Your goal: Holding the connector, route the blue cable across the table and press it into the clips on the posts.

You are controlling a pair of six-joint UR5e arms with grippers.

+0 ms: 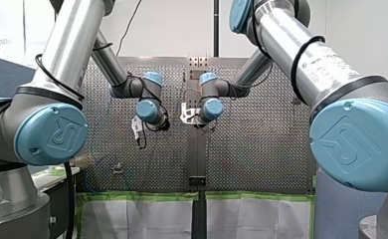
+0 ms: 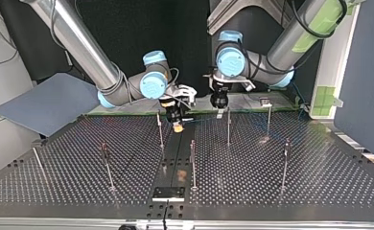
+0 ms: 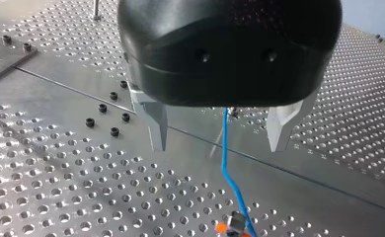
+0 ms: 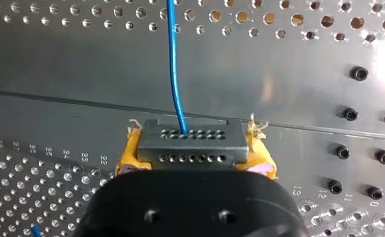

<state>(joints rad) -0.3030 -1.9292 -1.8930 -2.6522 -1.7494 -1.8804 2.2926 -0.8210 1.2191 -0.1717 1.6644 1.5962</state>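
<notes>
Passing through my wide left hand (image 3: pixel 219 145), blue cable (image 3: pixel 233 185) meets the connector (image 4: pixel 190 142) my right hand (image 4: pixel 194 163) clamps.

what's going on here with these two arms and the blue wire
My right gripper is shut on the dark connector, yellow pads on either side, and the blue cable runs out of it over the perforated table. My left gripper hangs open astride the cable close by, its metal fingers clear of it. Whether any clip on the posts holds the cable is too small to tell.
</notes>
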